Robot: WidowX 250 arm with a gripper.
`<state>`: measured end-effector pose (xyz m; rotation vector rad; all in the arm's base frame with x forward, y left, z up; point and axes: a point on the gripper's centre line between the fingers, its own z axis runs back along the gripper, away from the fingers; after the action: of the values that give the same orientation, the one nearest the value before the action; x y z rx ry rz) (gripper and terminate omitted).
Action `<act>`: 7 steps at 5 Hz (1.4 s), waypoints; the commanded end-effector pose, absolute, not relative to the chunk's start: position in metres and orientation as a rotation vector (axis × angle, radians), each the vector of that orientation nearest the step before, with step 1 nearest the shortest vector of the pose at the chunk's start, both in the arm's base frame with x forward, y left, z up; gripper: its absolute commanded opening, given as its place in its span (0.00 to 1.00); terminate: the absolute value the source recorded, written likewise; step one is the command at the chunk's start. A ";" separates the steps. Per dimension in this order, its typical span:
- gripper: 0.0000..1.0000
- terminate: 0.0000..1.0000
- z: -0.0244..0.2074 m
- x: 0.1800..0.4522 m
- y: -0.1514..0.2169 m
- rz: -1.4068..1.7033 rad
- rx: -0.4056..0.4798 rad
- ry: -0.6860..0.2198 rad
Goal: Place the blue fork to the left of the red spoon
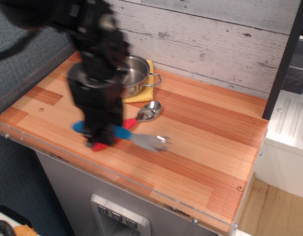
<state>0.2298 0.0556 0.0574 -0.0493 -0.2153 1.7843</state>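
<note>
My gripper (101, 140) is shut on the blue fork (123, 133) and holds it level just above the counter near the front edge. The fork's blue handle sticks out on both sides of the fingers and its silver tines (153, 143) point right. The red spoon (133, 121) lies behind the fork, partly hidden by my gripper. Its silver bowl (149, 111) shows to the right of the arm and its red handle end (96, 146) peeks out below the gripper. The view is blurred by motion.
A steel pot (134, 76) sits on a yellow cloth (141, 93) at the back left of the wooden counter (210, 142). A clear plastic strip runs along the counter's front edge (141, 184). A plank wall stands behind.
</note>
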 end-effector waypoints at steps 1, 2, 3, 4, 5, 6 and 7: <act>0.00 0.00 0.069 0.243 0.091 1.733 -0.050 -0.256; 0.00 0.00 0.066 0.249 0.110 1.596 -0.037 -0.258; 0.00 0.00 0.061 0.256 0.120 1.419 -0.024 -0.238; 0.00 0.00 0.059 0.263 0.132 1.275 -0.022 -0.234; 0.00 0.00 0.053 0.273 0.146 1.182 0.000 -0.176; 0.00 0.00 0.046 0.282 0.156 1.067 0.056 -0.146; 0.00 0.00 0.031 0.285 0.163 0.997 0.082 -0.102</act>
<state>0.2765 0.1680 0.0190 0.0790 -0.0542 0.9902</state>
